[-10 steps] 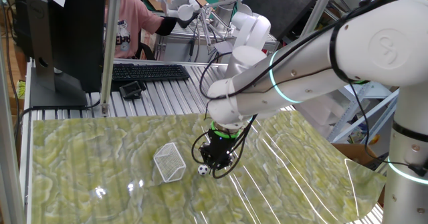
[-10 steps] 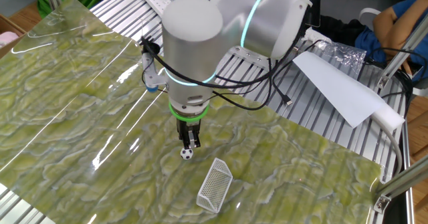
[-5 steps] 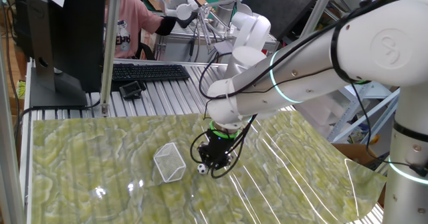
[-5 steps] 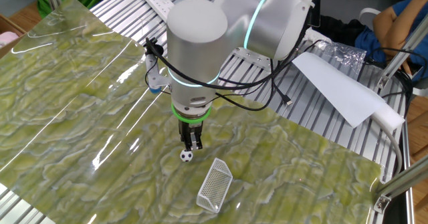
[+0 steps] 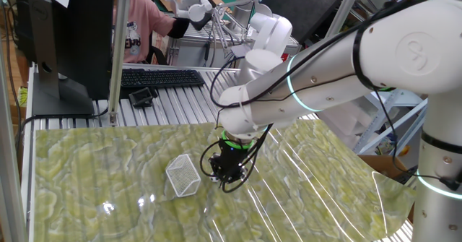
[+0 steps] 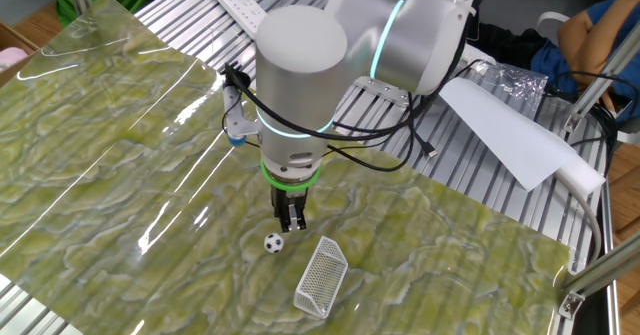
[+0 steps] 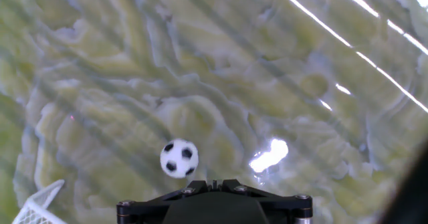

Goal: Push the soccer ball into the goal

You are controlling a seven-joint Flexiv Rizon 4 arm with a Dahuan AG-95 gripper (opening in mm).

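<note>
Gripper points straight down with its fingers pressed together, holding nothing; tips hang just above the mat, beside the soccer ball but seemingly not touching it. In the one fixed view the gripper hides the ball. Ball sits on the green marbled mat, a short way from the goal, which lies near it with its mesh side up; mouth direction unclear from here. In the hand view the ball rests just ahead of the gripper body, goal corner at lower left.

Ball looks light, hard, smooth: likely to roll freely and skid off line. No grasp needed; nudge it low, behind centre, opposite the goal.
</note>
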